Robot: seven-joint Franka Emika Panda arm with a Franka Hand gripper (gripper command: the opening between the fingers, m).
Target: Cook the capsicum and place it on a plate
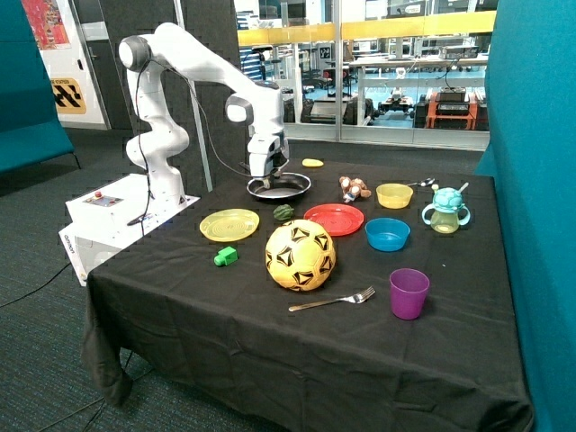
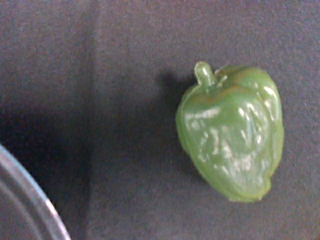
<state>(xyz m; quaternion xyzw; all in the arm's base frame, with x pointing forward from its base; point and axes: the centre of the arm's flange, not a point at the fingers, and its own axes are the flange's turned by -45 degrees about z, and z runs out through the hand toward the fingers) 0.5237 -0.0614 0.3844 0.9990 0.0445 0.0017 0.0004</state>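
The white Franka arm (image 1: pixel 180 63) has its gripper (image 1: pixel 268 176) down at the round dark frying pan w/ metal rim (image 1: pixel 280 186) at the back of the black-clothed table (image 1: pixel 270 360). Whether the jaws are apart or closed can't be told; the wrist view shows none of the gripper.

The capsicum (image 1: pixel 284 212), a small dark green lobed toy veg w/ a stubby stem, lies on its side on the cloth, outside the pan, just in front of it. It sits between the round flat yellow plate (image 1: pixel 229 224) and the plate (image 1: pixel 334 219), the round flat red plastic one w/ a raised rim, and just behind the yellow-and-black ball (image 1: pixel 300 255). In the wrist view the capsicum (image 2: pixel 231 135) fills much of the picture, w/ a curved pale rim (image 2: pixel 30 192) in one corner, probably the pan's edge.

Judgement: nothing of the task looks done yet; veg not in the pan, red plate bare. Step in hand appears to be the pick-up approach.

To do it well:
- centre the gripper over the fat middle of the body, not the stem end
- close across the narrower width so the lobes seat against the pads; glossy plastic may slip if pinched near the taper
- come straight down, since the ball and both plates crowd the spot
- lift clear of the pan rim before moving over it.
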